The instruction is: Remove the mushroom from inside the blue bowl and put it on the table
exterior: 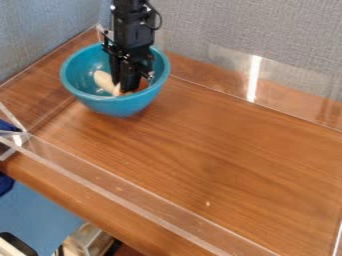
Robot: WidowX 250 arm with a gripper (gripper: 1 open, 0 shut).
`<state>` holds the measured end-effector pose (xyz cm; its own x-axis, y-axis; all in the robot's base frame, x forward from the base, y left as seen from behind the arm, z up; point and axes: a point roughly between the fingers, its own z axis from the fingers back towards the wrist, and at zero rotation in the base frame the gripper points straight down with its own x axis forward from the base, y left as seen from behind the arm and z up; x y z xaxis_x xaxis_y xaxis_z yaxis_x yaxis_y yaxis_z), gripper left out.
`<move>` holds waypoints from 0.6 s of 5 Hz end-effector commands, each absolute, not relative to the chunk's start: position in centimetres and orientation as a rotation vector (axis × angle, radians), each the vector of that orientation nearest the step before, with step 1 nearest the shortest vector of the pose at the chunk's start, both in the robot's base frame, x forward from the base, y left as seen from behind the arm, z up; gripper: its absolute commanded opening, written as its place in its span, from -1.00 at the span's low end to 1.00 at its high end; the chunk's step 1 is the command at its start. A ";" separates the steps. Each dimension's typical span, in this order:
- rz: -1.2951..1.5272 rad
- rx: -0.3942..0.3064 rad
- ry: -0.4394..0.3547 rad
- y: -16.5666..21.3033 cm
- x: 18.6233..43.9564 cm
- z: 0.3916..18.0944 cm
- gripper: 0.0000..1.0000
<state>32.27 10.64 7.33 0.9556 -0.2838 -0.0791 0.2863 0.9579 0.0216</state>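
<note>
The blue bowl [127,104] stands at the back left of the table [214,140]. My black gripper [127,87] points straight down into the bowl, fingers close together. The mushroom [104,81] shows as a cream-white piece against the left side of the fingertips, low inside the bowl. The gripper looks shut on it. Its cap is hidden behind the fingers.
Low clear acrylic walls edge the table, one along the front [120,192] and one at the back right [254,72]. A grey fabric panel [40,30] rises behind the bowl. Bare wood stretches to the right of and in front of the bowl.
</note>
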 end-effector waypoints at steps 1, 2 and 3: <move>-0.271 0.068 0.010 10.7 32.6 9.3 -1.00; -0.255 0.070 0.009 10.8 32.5 8.8 -1.00; -0.218 0.071 0.010 11.4 32.4 9.6 -1.00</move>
